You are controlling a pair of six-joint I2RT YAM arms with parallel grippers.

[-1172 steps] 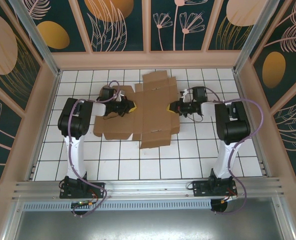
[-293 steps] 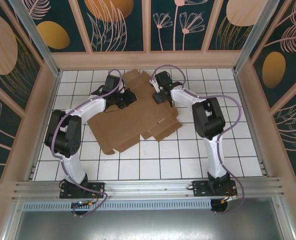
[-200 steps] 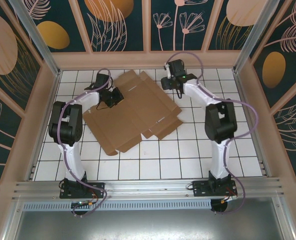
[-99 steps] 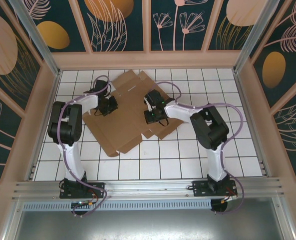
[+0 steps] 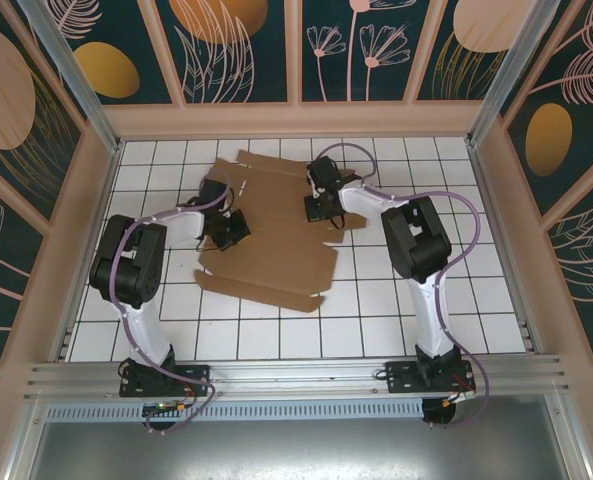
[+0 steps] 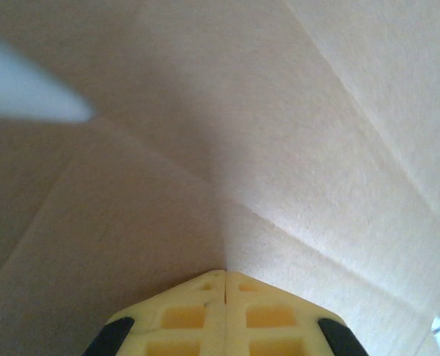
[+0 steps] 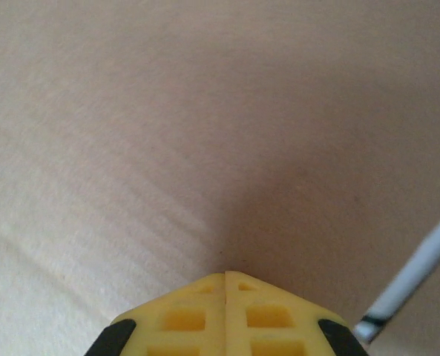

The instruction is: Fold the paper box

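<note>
From above, the left claw (image 5: 231,228) and the right claw (image 5: 319,207) rest on the paper box (image 5: 276,255), which lies flat between them. At the left wrist, the yellow fingers (image 6: 182,319) are pressed together and grip nothing; cardboard is just ahead. At the right wrist it is the same.

White arms (image 5: 141,320), purple cables (image 5: 474,232) — yellow claws (image 6: 225,276) (image 7: 225,276)

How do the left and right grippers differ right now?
The left gripper is at the box's left edge, facing creased board. The right gripper is farther back, toward the box's right side, facing plain board. Both are shut, with tips close to the cardboard.
</note>
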